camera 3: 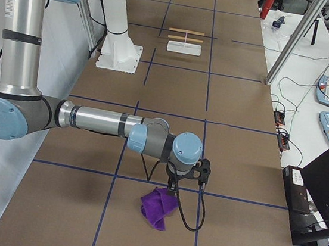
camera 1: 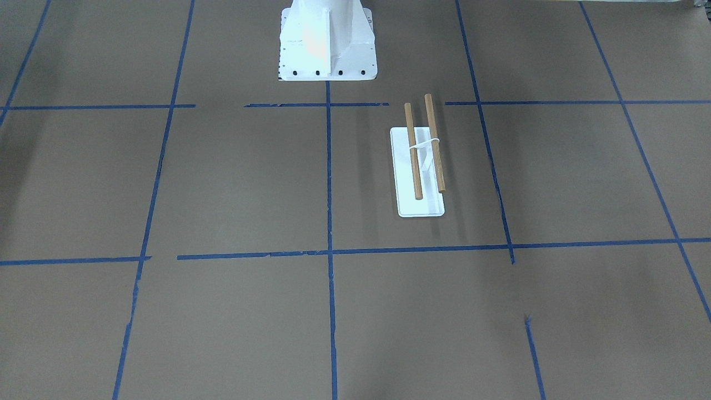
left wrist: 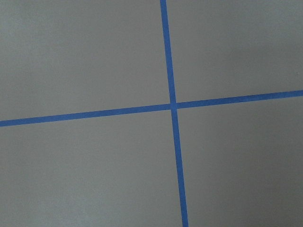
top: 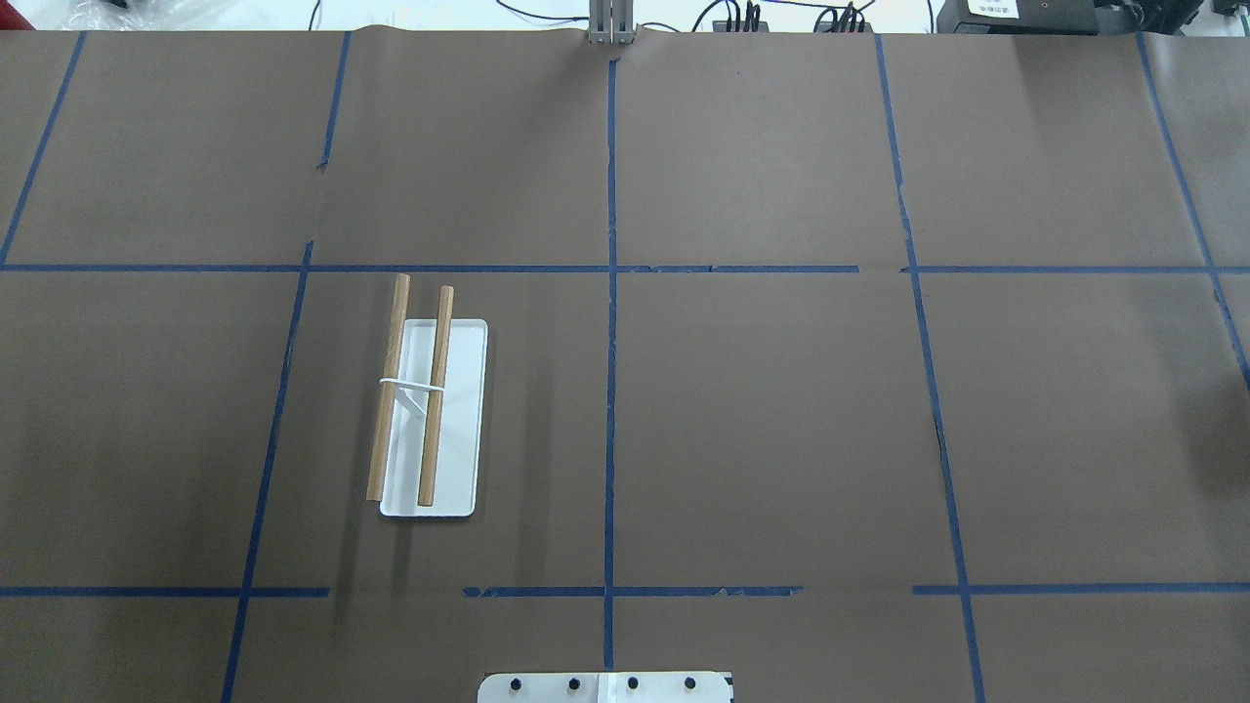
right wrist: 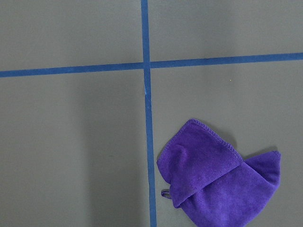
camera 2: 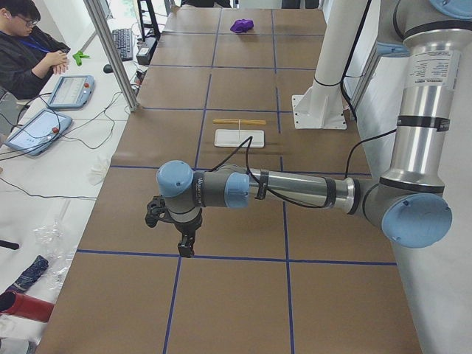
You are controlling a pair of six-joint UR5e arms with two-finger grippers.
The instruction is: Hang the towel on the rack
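Observation:
The purple towel [camera 3: 157,209] lies crumpled on the brown table at its right end, also in the right wrist view [right wrist: 218,175] and far off in the exterior left view [camera 2: 242,26]. The rack [top: 430,410], a white base with two wooden dowels, stands left of centre, bare [camera 1: 420,166] [camera 2: 240,136] [camera 3: 185,44]. My right gripper [camera 3: 175,181] points down well above the towel. My left gripper [camera 2: 184,247] hangs over bare table at the left end. Both show only in side views, so I cannot tell whether they are open or shut.
The white robot pedestal [camera 1: 328,44] [camera 3: 119,51] stands near the rack. Blue tape lines [left wrist: 173,105] grid the table. A metal pole [camera 2: 110,51] stands at the far edge. An operator [camera 2: 29,44] with tablets sits beyond it.

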